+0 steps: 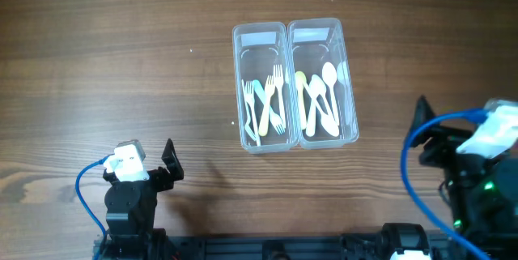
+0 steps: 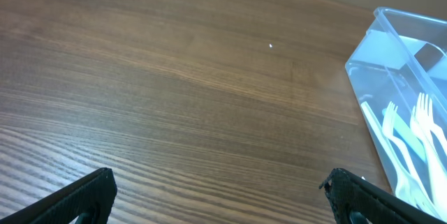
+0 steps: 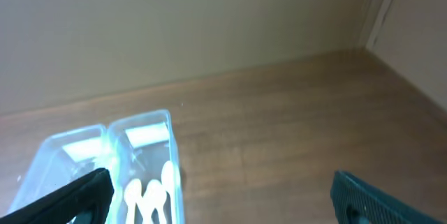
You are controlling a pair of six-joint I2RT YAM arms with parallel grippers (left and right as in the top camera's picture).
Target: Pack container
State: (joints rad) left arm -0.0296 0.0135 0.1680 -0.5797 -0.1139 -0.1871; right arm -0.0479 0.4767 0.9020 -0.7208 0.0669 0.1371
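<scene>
Two clear lidless plastic bins are sitting side by side, walls touching, right of centre on the wood table [image 1: 121,66]. The left container [image 1: 259,28] is holding white and pale-green forks [image 1: 271,104]; the right container [image 1: 316,25] is holding white and yellow spoons [image 1: 322,98] (all lying lengthwise). Near the front-left edge, the left gripper [image 2: 218,178] is hovering with jaws spread wide, gripping nothing. At the right edge, the right gripper [image 3: 220,178] is hanging likewise wide and empty

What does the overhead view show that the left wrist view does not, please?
Only overhead: the left arm, the right arm, and the spoons in the right bin. Only left wrist: the left pincer from close up, open, with nothing between its fingers. Both: the table, the left bin and its forks.
</scene>
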